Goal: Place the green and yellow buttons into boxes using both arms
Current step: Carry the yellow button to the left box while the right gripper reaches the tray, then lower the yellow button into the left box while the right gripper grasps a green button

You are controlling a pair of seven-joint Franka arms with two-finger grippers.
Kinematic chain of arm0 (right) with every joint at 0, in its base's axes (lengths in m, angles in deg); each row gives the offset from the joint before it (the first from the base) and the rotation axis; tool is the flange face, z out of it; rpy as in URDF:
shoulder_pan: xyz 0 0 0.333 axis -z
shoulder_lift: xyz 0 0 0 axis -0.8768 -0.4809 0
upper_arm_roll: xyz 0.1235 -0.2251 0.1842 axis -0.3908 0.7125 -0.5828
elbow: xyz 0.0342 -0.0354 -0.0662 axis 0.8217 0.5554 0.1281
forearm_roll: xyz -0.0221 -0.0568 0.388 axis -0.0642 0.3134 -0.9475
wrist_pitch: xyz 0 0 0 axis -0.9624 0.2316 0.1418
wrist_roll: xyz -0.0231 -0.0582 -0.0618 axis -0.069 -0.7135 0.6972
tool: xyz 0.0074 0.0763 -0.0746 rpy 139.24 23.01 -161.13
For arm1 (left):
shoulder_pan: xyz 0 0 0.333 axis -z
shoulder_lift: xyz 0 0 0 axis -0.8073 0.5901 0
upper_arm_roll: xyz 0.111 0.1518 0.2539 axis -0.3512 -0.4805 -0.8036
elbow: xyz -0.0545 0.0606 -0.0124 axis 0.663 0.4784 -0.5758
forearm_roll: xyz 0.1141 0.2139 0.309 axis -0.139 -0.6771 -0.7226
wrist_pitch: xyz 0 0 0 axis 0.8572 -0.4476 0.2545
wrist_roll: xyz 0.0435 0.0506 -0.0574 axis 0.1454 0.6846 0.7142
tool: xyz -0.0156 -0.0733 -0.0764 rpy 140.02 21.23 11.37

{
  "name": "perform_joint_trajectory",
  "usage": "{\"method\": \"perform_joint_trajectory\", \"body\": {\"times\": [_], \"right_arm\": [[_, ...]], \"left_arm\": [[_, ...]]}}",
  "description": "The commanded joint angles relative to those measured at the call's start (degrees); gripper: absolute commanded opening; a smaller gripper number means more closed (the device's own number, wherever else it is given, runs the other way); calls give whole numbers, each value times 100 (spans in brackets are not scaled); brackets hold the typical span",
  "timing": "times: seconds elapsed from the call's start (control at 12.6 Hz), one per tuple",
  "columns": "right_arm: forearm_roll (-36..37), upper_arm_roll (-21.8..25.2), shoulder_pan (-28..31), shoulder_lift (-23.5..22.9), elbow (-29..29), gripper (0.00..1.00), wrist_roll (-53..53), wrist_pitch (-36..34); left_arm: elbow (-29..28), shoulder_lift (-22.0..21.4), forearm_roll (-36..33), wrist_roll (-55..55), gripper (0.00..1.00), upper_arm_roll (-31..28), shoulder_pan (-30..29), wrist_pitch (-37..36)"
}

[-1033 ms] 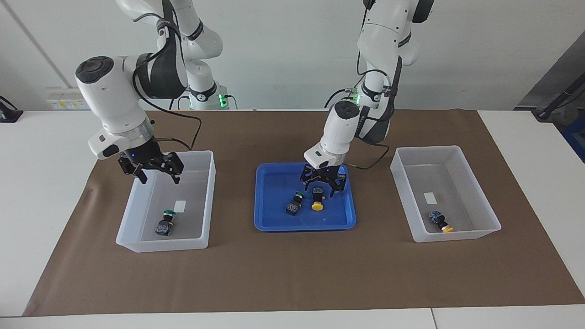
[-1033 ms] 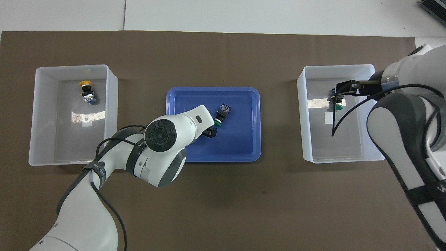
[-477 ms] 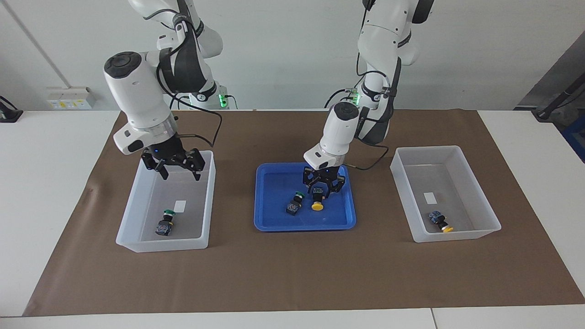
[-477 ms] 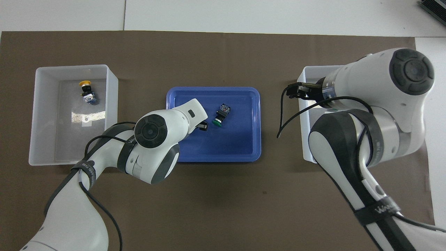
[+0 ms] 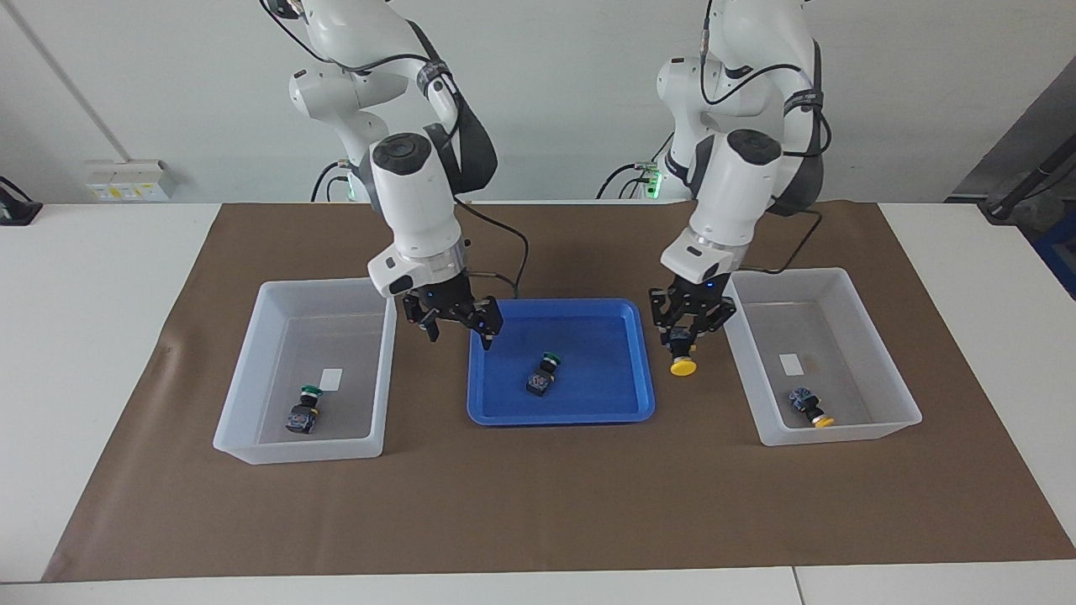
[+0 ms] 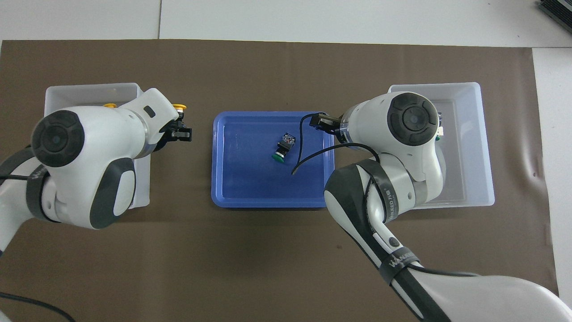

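Observation:
My left gripper (image 5: 683, 336) is shut on a yellow button (image 5: 683, 363), cap sideways, above the mat between the blue tray (image 5: 555, 413) and the box (image 5: 841, 430) at the left arm's end. In the overhead view the gripper (image 6: 181, 130) and the yellow cap (image 6: 180, 107) show beside that box (image 6: 89, 87). A second yellow button (image 5: 811, 407) lies in this box. My right gripper (image 5: 460, 334) is open and empty over the tray's edge beside the other box (image 5: 294, 449), which holds a green button (image 5: 303, 410). Another green button (image 5: 542, 374) (image 6: 282, 148) lies in the tray (image 6: 250, 197).
A brown mat (image 5: 538, 504) covers the table under the tray and both boxes. In the overhead view the right arm covers much of its box (image 6: 485, 156), and the left arm covers much of the other.
My left gripper has shut on the yellow button, lifted it out of the tray and carried it toward the left arm's end box. My right gripper has swung from over its box to the tray's edge.

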Motion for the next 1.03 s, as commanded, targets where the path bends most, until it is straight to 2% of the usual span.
{"method": "perform_joint_trajectory", "body": {"times": [0.0,0.08,0.24,0.4,0.71,0.95], "right_arm": [[-108,-18,-139,-462,-300,100,-361,285],[-152,-192,-174,-672,-361,100,-466,529],[-109,-255,-375,-1016,-370,100,-519,873],[-91,-264,-403,-1061,-370,100,-519,918],[-82,-255,-526,-1237,-291,100,-502,1191],[-64,-255,-526,-1369,-291,88,-511,1349]], "left_arm": [[-58,-143,43,-371,0,60,-569,-44],[-66,-134,43,-458,0,60,-728,35],[-101,-108,52,-765,0,60,-1097,115],[-163,-73,52,-899,0,60,-1317,124],[-698,-204,70,-539,0,60,-1660,185],[-848,-91,87,-521,0,60,-1705,394]]}}
